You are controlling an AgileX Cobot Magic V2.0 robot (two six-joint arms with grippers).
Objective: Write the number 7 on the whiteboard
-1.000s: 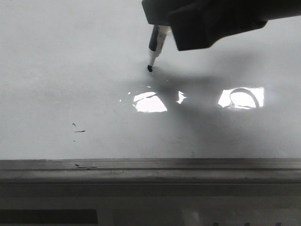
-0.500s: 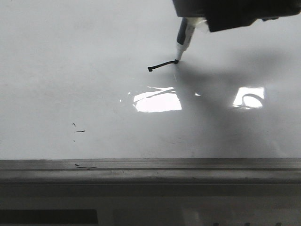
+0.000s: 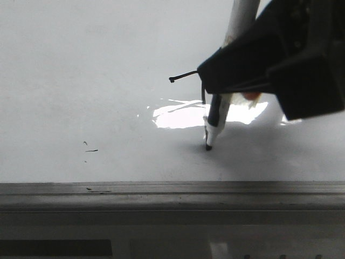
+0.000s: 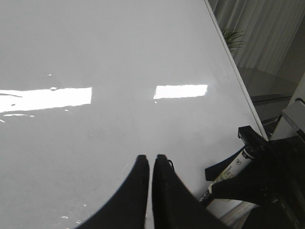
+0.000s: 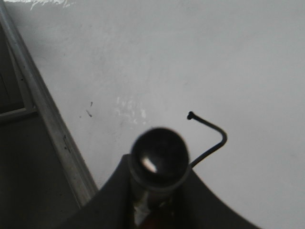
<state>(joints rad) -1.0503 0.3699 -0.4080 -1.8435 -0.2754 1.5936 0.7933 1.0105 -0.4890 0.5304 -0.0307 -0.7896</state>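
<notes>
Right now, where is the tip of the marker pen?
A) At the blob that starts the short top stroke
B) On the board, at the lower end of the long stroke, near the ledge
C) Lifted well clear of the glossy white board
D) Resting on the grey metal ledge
B: in the front view the tip of the black-and-white marker pen touches the glossy white board, below the thin black line of the 7 and just above the grey metal ledge.

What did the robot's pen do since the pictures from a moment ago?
The right gripper, shut on the marker, carried its tip rightward, then down toward the ledge, drawing the number 7: top stroke, then long stroke. The whiteboard, stray dashes and shut left gripper stayed put.
</notes>
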